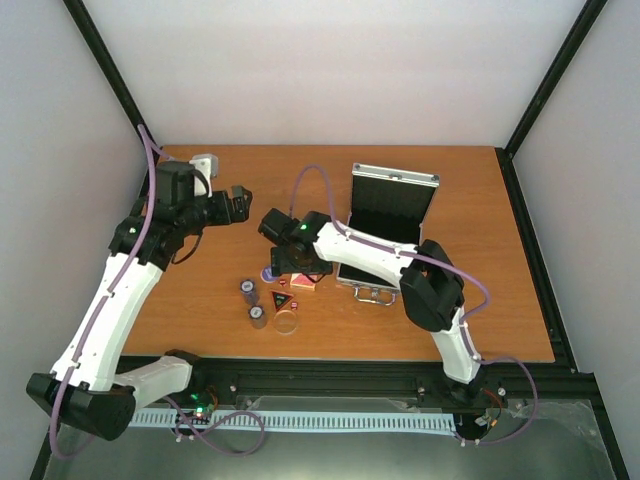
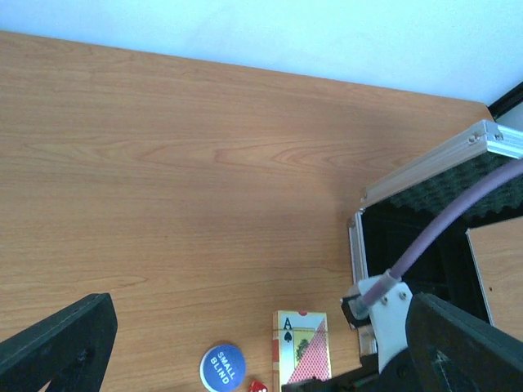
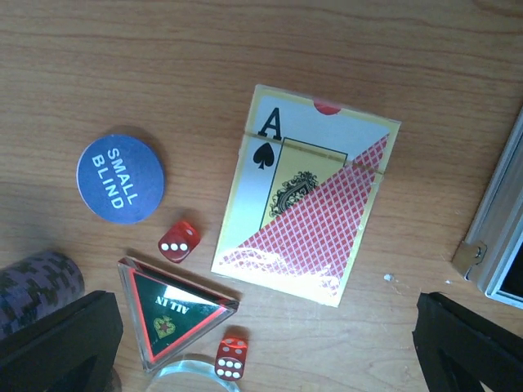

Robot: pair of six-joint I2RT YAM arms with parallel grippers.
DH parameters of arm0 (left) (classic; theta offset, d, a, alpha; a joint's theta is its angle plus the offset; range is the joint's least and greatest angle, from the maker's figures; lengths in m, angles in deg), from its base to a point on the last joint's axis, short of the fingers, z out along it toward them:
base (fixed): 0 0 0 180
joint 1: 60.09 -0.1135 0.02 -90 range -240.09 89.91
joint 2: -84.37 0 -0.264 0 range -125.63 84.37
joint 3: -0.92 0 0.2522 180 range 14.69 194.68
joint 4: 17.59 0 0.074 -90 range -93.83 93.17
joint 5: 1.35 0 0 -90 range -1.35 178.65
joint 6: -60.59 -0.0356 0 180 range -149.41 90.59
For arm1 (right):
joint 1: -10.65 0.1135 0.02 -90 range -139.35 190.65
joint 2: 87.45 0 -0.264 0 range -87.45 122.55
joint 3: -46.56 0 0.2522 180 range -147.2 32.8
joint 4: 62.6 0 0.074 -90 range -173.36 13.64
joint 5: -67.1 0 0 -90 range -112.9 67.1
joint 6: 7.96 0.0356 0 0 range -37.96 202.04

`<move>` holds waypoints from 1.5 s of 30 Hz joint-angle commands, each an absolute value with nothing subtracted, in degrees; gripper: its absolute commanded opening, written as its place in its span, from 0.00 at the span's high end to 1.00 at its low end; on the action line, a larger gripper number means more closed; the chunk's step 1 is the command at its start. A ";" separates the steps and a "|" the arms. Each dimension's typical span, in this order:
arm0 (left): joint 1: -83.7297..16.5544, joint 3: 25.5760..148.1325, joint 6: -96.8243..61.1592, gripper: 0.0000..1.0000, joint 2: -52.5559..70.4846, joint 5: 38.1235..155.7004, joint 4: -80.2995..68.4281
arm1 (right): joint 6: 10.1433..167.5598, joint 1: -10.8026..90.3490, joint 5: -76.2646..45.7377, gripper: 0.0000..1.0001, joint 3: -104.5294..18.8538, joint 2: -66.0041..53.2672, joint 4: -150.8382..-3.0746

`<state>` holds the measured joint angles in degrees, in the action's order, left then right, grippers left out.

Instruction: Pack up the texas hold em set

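The silver case [image 1: 372, 272] lies open right of centre, its black-lined lid [image 1: 393, 200] standing up. The pink-red card box [image 1: 303, 283] lies left of it, flat on the table. My right gripper [image 1: 290, 264] hovers over the box, open and empty. In the right wrist view the box [image 3: 306, 216] lies between the fingers [image 3: 57, 343], with the blue "small blind" token [image 3: 120, 178], triangular "all in" token [image 3: 172, 309], clear token [image 3: 192, 380], two red dice [image 3: 179, 240] and a dark chip stack [image 3: 37, 286]. My left gripper [image 1: 240, 203] is open, raised at the left.
Two dark chip stacks [image 1: 247, 290] stand left of the tokens. The case edge [image 3: 498, 237] shows at the right of the right wrist view. The left wrist view shows the case [image 2: 425, 220], card box [image 2: 301, 347], blue token [image 2: 222, 367] and my right arm's cable [image 2: 458, 216].
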<state>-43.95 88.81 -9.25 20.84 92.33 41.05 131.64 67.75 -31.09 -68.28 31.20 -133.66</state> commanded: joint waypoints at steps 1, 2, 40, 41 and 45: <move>-44.01 87.79 -9.22 0.00 22.80 94.34 42.79 | 133.45 67.33 -30.02 0.00 -71.28 34.22 -135.78; -44.00 87.61 -9.22 0.00 23.06 94.36 42.88 | 133.08 67.07 -29.35 0.00 -71.35 34.70 -135.61; -44.00 84.22 -10.01 0.00 25.74 91.37 43.53 | 126.80 61.23 -22.74 0.07 -76.75 44.74 -135.81; -44.05 84.14 -10.12 0.00 25.71 91.38 43.61 | 126.80 61.19 -23.08 0.08 -76.84 44.84 -135.93; -44.00 83.90 -10.60 0.00 25.66 91.38 43.87 | 126.70 61.18 -23.95 0.13 -76.93 45.21 -136.51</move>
<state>-43.95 83.76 -9.56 24.67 91.66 42.78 126.96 61.65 -22.57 -75.17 44.05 -134.99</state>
